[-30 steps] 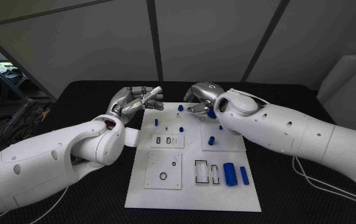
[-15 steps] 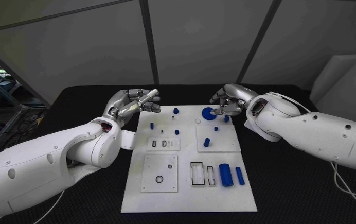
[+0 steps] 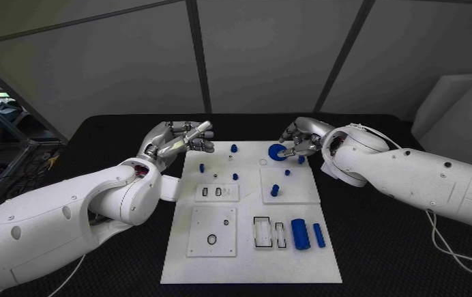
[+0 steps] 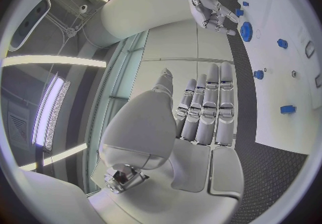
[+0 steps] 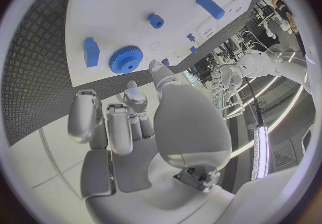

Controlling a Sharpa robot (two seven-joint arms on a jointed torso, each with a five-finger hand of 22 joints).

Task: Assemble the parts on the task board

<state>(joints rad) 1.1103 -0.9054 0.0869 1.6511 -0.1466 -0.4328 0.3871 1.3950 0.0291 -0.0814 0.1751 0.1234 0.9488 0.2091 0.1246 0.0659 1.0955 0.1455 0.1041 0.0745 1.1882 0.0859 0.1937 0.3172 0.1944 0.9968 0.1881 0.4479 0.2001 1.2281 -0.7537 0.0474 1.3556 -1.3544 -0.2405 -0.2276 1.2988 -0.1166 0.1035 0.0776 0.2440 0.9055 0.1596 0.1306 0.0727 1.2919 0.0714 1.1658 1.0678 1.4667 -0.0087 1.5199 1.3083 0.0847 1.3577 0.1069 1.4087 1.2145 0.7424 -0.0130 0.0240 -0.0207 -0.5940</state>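
Note:
The white task board [image 3: 251,256] lies in the middle of the table. A blue gear [image 3: 277,151] lies flat near its far right corner, also seen in the right wrist view [image 5: 125,58] and the left wrist view [image 4: 246,30]. My right hand [image 3: 300,136] hovers just right of the gear with fingers loosely curled and apart; its thumb tip is beside the gear's rim, and nothing is in its grip. My left hand [image 3: 177,138] floats off the board's far left corner with straight fingers [image 4: 204,106] and holds nothing. Small blue pegs [image 3: 274,190] stand on the board.
Two blue cylinders [image 3: 300,233] lie near the board's right edge beside rectangular slots [image 3: 262,232]. A black ring [image 3: 213,240] sits on the near left plate. A blue block [image 5: 90,52] stands close to the gear. Black table [image 3: 393,242] surrounds the board.
My right hand has drawn back to the right from over the board's far end, uncovering the blue gear. The left hand has barely moved. The camera view shifted.

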